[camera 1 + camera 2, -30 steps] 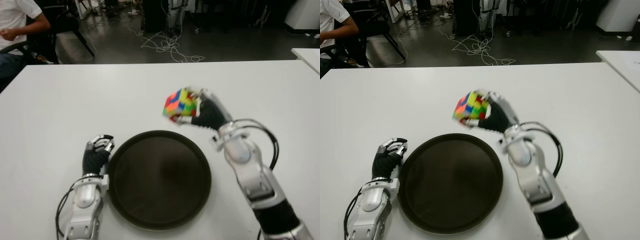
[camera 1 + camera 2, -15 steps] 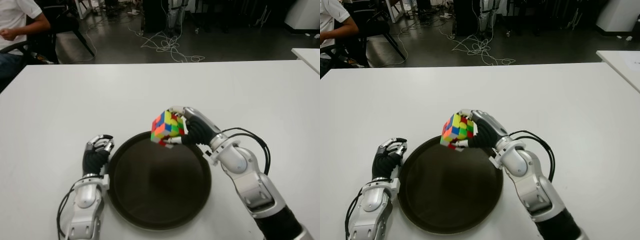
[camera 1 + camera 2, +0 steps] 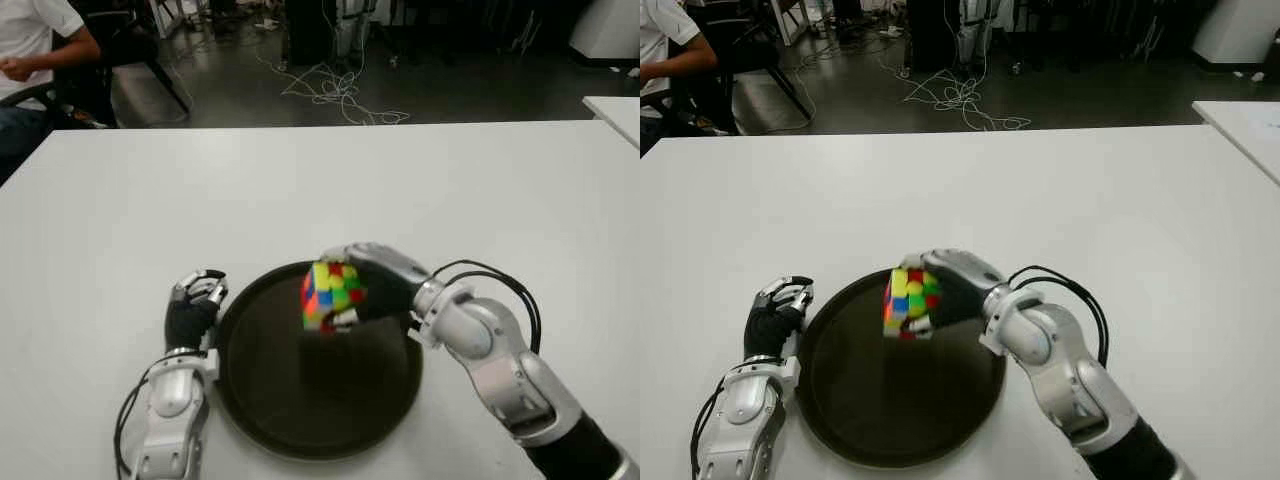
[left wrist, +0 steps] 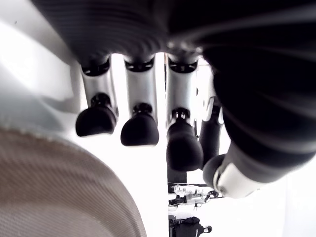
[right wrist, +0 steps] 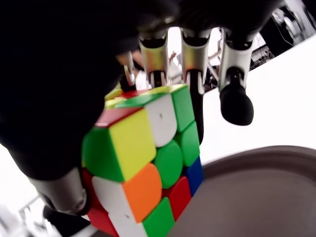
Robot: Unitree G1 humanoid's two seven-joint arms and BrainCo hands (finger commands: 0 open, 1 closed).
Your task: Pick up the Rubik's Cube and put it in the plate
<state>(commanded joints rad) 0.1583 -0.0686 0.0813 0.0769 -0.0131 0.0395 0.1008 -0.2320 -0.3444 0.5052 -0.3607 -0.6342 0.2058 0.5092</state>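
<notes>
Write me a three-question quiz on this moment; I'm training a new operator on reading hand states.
1. True or false: the Rubik's Cube lies loose on the plate.
2. Which hand holds the cube: A) left hand, B) right hand, C) neither?
3. Fill in: the left hand shows beside the plate's ____ rim.

Key:
1. False; the right hand's fingers grip it over the plate.
2. B.
3. Left; its fingers are curled and hold nothing.
</notes>
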